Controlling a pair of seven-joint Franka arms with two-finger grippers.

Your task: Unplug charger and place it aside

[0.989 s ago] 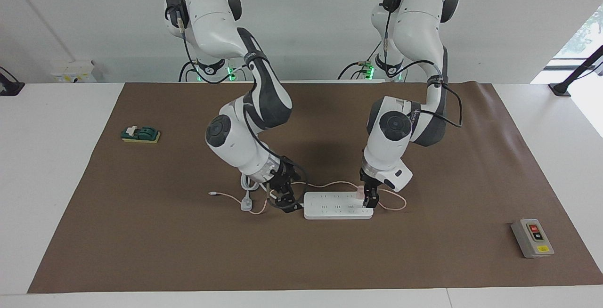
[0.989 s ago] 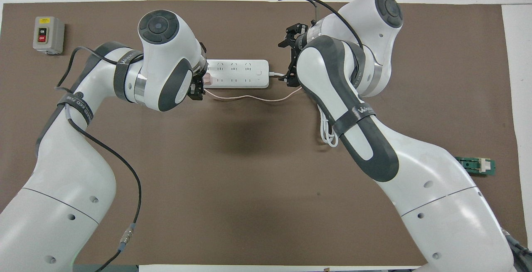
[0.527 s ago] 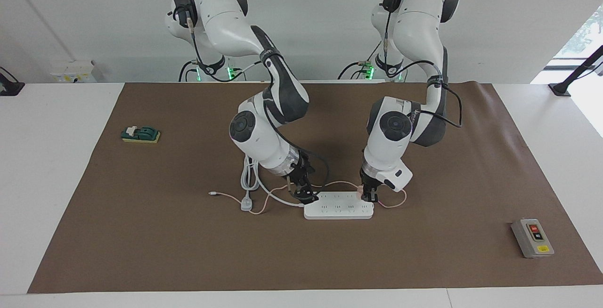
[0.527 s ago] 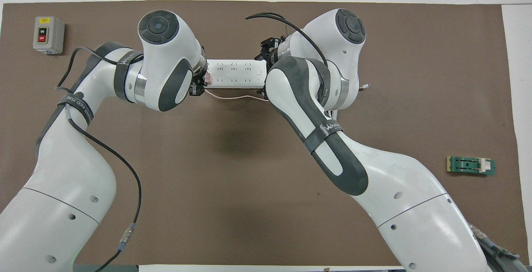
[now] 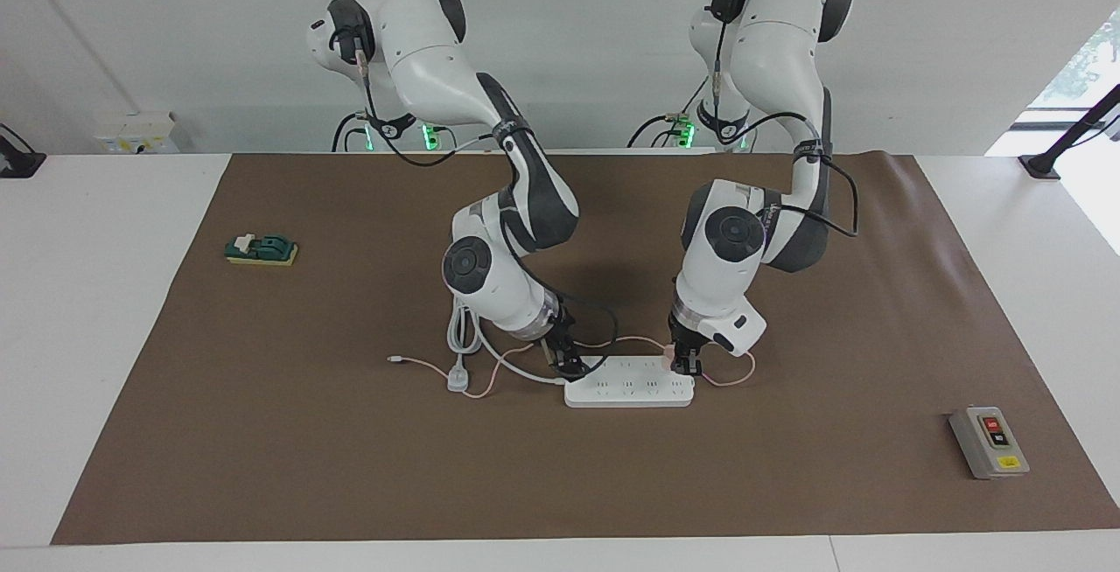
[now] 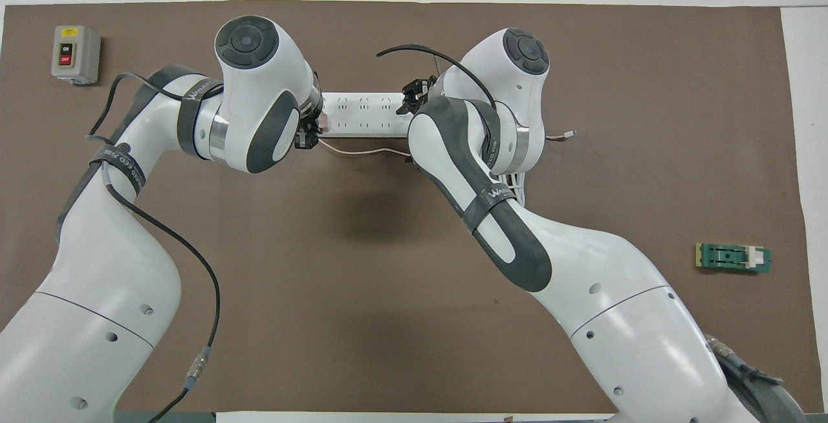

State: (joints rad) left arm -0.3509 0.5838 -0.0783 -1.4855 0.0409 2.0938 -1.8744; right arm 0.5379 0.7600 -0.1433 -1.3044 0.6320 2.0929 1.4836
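One charger (image 5: 669,352) upright (cable (image 6: 362,150) alongside strip (image 5: 628,389)).

A white power strip (image 5: 628,382) lies at the centre of the brown mat (image 5: 350,467). A thick white cord (image 5: 461,336) coils just left of it. A green switch block (image 5: 262,249) sits at left, a grey button box (image 5: 989,442) at lower right.

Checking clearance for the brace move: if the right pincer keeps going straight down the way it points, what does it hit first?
Likely the power strip: the right pincer points down at its end toward the right arm, open, just above or already touching it. Contact can't be told.
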